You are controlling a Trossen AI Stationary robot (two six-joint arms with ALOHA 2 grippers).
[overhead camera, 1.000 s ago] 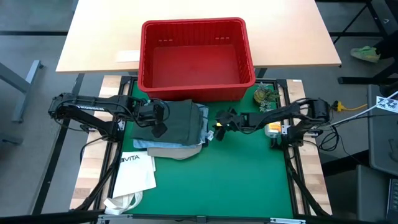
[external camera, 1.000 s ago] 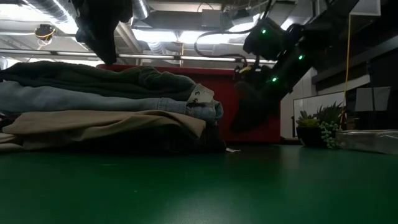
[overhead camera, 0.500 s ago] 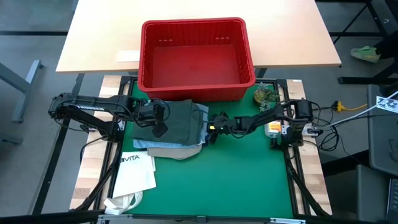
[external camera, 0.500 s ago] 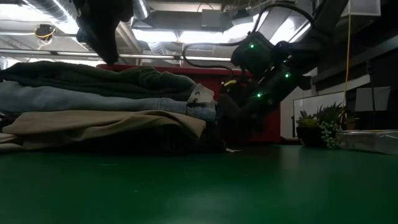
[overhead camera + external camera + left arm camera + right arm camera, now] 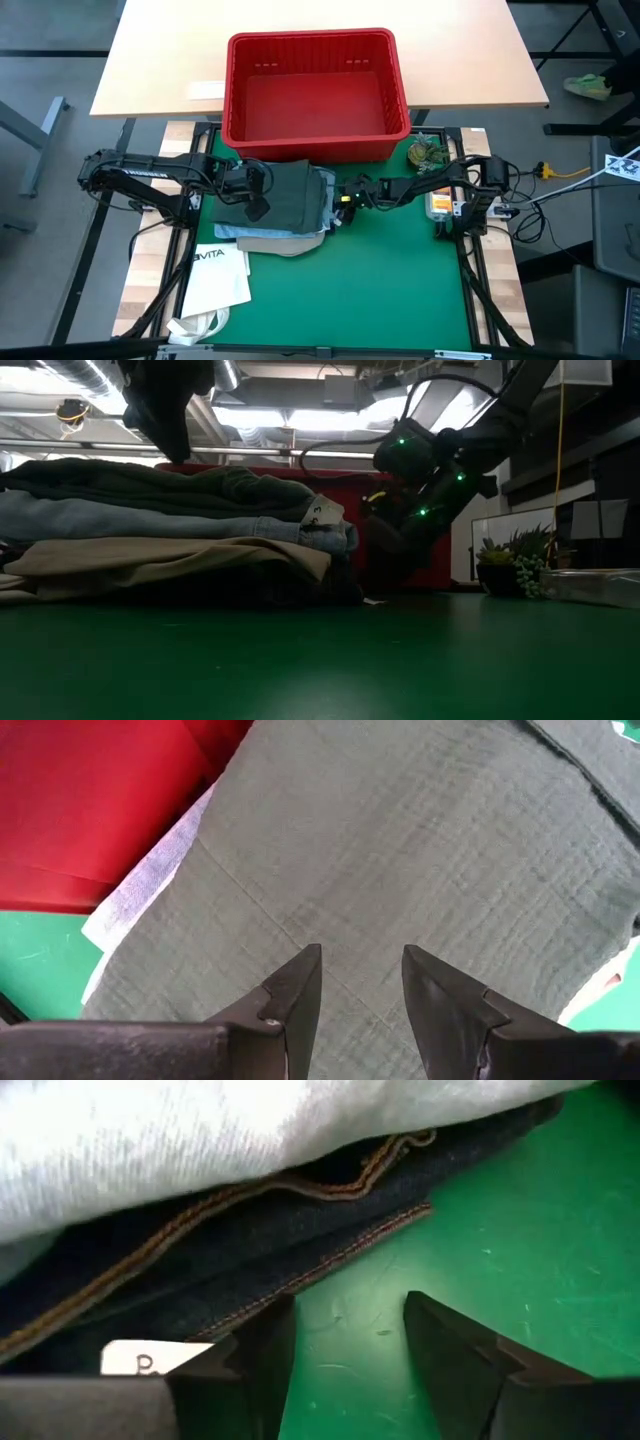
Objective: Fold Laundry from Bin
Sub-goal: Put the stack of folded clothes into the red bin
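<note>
A folded stack of laundry (image 5: 290, 200) lies on the green mat in front of the red bin (image 5: 235, 90). A dark green piece (image 5: 400, 840) is on top, with light blue jeans (image 5: 150, 520) and khaki trousers (image 5: 170, 555) under it and dark navy jeans (image 5: 250, 1230) at the bottom. My left gripper (image 5: 360, 970) hovers open just over the green piece, at the stack's left part (image 5: 255, 200). My right gripper (image 5: 345, 1320) stands open, low over the mat, at the stack's right edge (image 5: 343, 203). Its fingers point at the navy jeans' edge, and I see nothing between them.
A white VITA tote bag (image 5: 220, 275) lies at the mat's near left. A small plant (image 5: 425, 153) and a small orange and white object (image 5: 438, 207) sit at the right edge. Bare green mat (image 5: 370, 290) stretches in front of the stack.
My right gripper has come down and moved toward the table's left, up to the right edge of the stack, staying open. The stack has kept its shape.
</note>
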